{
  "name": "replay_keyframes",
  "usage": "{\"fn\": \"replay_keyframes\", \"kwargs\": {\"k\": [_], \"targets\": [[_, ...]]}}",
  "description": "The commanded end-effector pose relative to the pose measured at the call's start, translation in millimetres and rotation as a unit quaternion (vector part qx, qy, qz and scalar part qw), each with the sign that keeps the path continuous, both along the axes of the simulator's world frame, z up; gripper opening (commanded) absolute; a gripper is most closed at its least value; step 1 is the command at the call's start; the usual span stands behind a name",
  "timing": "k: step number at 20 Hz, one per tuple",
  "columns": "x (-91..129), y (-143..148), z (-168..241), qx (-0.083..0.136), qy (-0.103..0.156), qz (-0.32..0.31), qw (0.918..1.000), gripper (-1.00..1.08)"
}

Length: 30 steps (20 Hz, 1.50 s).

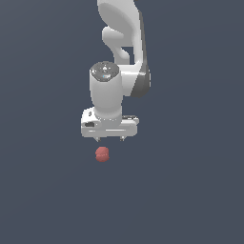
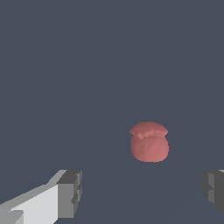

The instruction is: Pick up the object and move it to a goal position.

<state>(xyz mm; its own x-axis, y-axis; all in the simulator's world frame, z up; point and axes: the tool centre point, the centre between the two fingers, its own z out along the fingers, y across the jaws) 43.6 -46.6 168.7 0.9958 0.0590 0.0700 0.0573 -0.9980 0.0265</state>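
While fingers [image 2: 70, 192] spread | object [image 1: 102, 154] untouched, open floor around

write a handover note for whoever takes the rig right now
Gripper: open, empty, fingers spread wide in the wrist view.
Red lump: on the dark surface, apart from the gripper, lying ahead of the fingertips in the wrist view and not yet between them. In the exterior view it sits just below the gripper, slightly toward that view's left.
Done: the arm is near the lump; no grasp yet.
Left: line the fingers up around the lump, close on it, lift, and carry it to the goal. No goal marker shows in either view.
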Motion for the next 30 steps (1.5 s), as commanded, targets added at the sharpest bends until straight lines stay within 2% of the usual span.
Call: {"fn": "replay_keyframes", "kwargs": {"k": [1, 12, 21, 30], "targets": [[3.5, -12.5, -19.5, 0.001, 0.010, 0.008, 0.9999, 1.00], [8.8, -46.2, -74.5, 0.009, 0.034, 0.031, 0.9989, 1.00], [8.3, -48.6, -84.0, 0.010, 0.036, 0.032, 0.9988, 1.00], [7.4, -48.8, -125.1, 0.010, 0.036, 0.033, 0.9988, 1.00]]}}
